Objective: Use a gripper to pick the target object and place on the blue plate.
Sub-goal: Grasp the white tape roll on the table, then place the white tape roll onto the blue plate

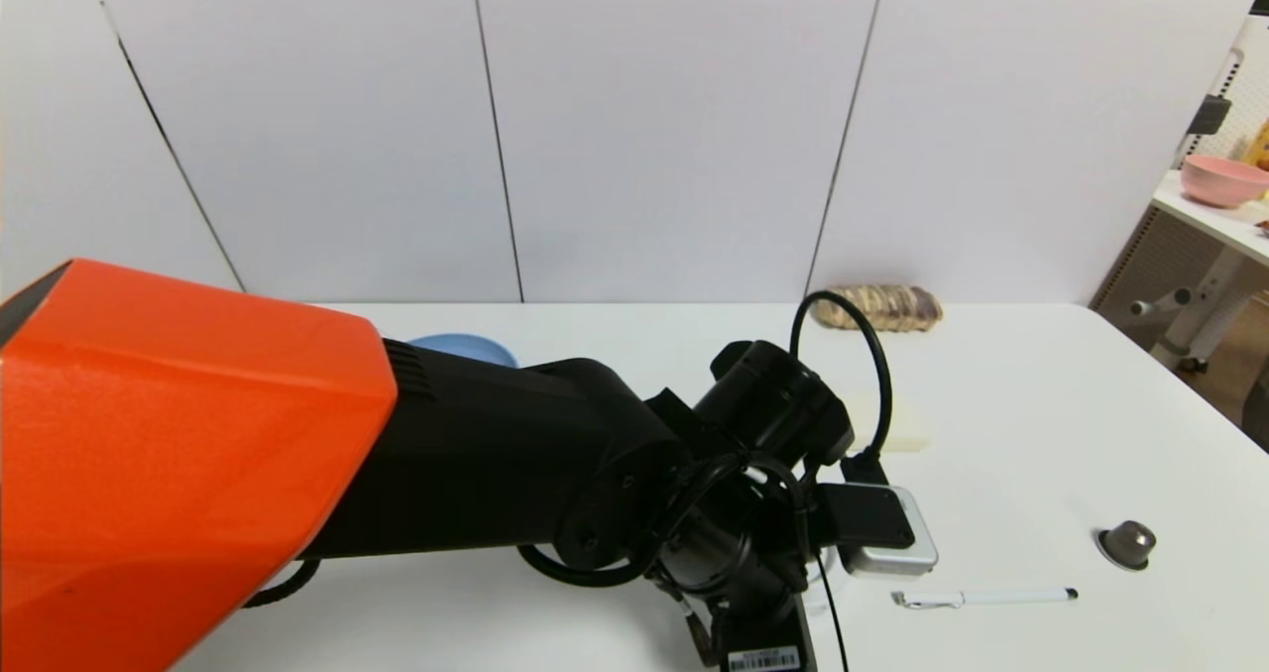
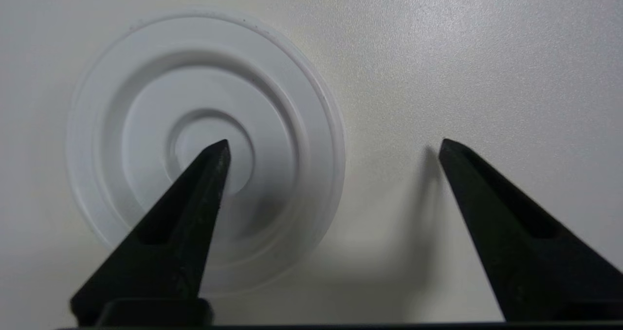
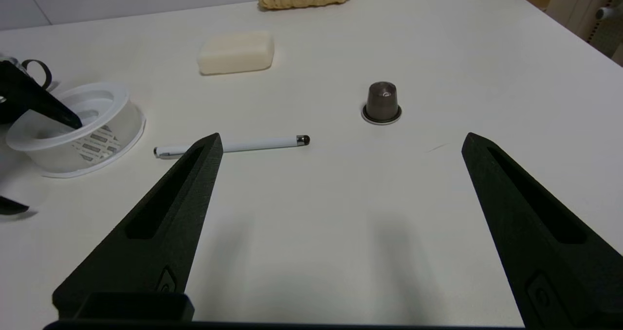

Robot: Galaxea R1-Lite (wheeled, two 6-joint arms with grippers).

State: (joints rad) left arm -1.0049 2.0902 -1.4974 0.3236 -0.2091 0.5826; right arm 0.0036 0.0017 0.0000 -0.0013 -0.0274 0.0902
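Out on the white worktop, the left pincer straddles the rim of the white round plastic spool with raised rings and clear sides: one black finger dips into its centre well, the other sits outside on bare worktop, jaws spread and nothing gripped yet. This looks like the grasp step; next the jaws need to pinch the spool's wall, then lift clear. The thick black-and-orange left arm reaches across and angles steeply down. The right pincer hangs parked and released, level over the worktop. Farther back, the light-blue round plate peeks out behind the arm, well apart from the spool.
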